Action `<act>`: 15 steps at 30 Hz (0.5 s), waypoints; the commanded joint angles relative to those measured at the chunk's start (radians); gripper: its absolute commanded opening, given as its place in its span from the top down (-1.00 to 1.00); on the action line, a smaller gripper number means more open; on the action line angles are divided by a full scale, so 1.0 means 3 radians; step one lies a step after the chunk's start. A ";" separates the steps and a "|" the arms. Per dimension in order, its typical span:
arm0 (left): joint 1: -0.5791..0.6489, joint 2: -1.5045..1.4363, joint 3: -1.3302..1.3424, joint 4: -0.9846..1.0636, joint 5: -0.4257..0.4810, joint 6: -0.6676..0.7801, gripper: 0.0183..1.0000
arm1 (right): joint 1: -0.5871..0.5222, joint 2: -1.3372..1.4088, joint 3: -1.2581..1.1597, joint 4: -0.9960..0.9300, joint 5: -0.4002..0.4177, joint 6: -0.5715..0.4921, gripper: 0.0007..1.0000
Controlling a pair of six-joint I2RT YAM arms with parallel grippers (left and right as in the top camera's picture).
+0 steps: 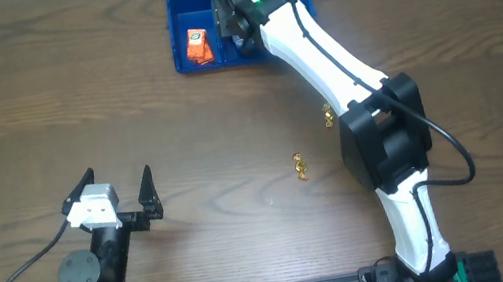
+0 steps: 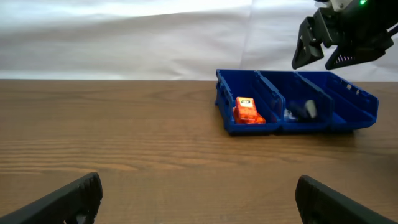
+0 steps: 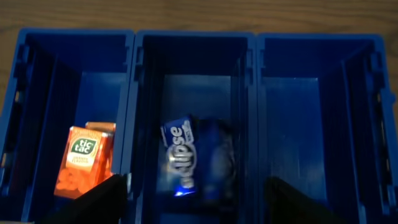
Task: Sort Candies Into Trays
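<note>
The blue tray [image 1: 177, 31] sits at the far side of the wood-grain worktop [image 1: 74, 108], its three compartments side by side. An orange candy box [image 3: 82, 160] lies in the end compartment on the left arm's side, its long axis along the compartment's length (a little askew). A blue candy pack [image 3: 189, 158] lies lengthwise in the middle compartment. The right gripper [image 2: 316, 60] hangs over that middle compartment, fingers spread and holding nothing. A gold-wrapped candy [image 1: 300, 166] lies on the bare wood mid-worktop, its long axis pointing away from the arm bases; another gold candy [image 1: 327, 114] lies close by, next to the right arm. The left gripper [image 1: 117, 174] is near its base, fingers wide apart and empty. A white backdrop [image 2: 124, 37] rises behind the worktop.
</note>
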 commanded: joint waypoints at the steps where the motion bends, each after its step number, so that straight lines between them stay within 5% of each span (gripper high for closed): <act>1: 0.0013 -0.0022 -0.0066 -0.0107 0.0061 0.0050 -1.00 | 0.0052 -0.0100 0.0025 -0.0164 -0.0034 -0.0048 -0.47; 10: 0.0013 -0.0022 -0.0066 -0.0107 0.0061 0.0048 -0.99 | 0.0081 -0.0951 -0.0099 -0.1223 -0.0020 -0.0036 -0.48; 15: 0.0013 -0.0022 -0.0066 -0.0108 0.0061 0.0048 -1.00 | 0.0100 -0.1610 -0.0960 -0.1274 -0.0037 0.0144 -0.44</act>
